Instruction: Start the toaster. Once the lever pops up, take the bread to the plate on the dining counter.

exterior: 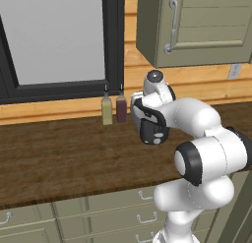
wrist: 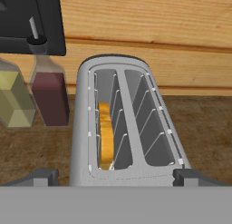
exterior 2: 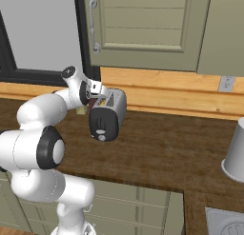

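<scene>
Toaster [exterior 2: 108,114] sits on the dark wood counter [exterior: 59,158] by the plank wall, black end panel facing the robot so the lever is reachable; bread [wrist: 105,137] stands on edge deep in its left slot, ready to toast; pincer [wrist: 116,177] hovers above with fingers wide apart, empty; two bottles [exterior: 113,108] just beside the toaster; toaster likely not started yet.

toaster [wrist: 127,128] 1 – bread [wrist: 105,137] 1 – bottles [exterior: 113,108] 2 – slots 2
</scene>
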